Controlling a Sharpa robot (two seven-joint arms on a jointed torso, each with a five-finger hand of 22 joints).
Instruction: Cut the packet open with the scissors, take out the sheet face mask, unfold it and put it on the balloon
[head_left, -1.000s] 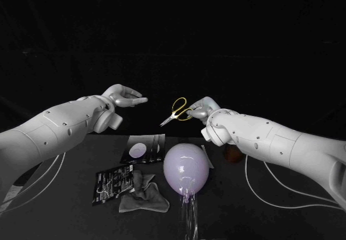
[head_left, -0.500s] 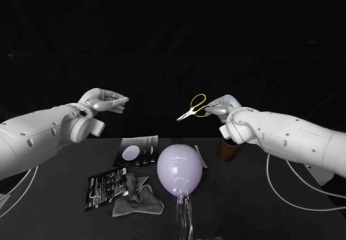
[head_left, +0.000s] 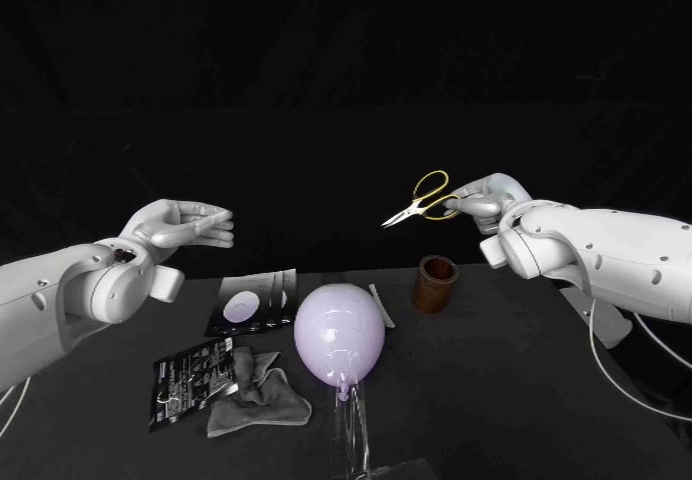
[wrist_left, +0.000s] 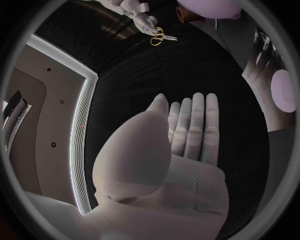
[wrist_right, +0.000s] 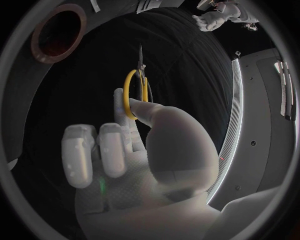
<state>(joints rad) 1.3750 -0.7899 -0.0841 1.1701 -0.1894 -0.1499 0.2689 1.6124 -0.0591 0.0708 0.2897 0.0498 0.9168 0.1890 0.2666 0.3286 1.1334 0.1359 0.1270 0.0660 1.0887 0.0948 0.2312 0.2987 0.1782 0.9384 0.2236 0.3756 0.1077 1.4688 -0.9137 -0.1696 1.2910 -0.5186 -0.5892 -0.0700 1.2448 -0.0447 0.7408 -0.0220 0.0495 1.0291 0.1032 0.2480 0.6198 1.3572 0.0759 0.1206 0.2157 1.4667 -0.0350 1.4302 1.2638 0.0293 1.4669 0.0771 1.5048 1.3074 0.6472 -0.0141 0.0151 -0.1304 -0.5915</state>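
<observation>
My right hand (head_left: 493, 203) is raised above the table's far right and grips the yellow-handled scissors (head_left: 423, 204), blades shut and pointing left; they also show in the right wrist view as scissors (wrist_right: 135, 84). My left hand (head_left: 179, 224) hangs in the air at the left, holding nothing, its fingers (wrist_left: 194, 130) stretched out side by side. The lilac balloon (head_left: 339, 335) sits on a clear stand mid-table. A black packet (head_left: 189, 379) lies to its left, with a crumpled grey sheet (head_left: 261, 396) beside it. Another packet (head_left: 254, 300), printed with a pale oval, lies behind them.
A brown cup (head_left: 433, 284) stands upright right of the balloon, below the scissors. A thin white strip (head_left: 379, 304) lies between the cup and the balloon. White cables hang off the right arm at the table's right side.
The hands have drawn apart: the right one carried the scissors right and up, the left one moved left and up and straightened its fingers. The camera has shifted too.
</observation>
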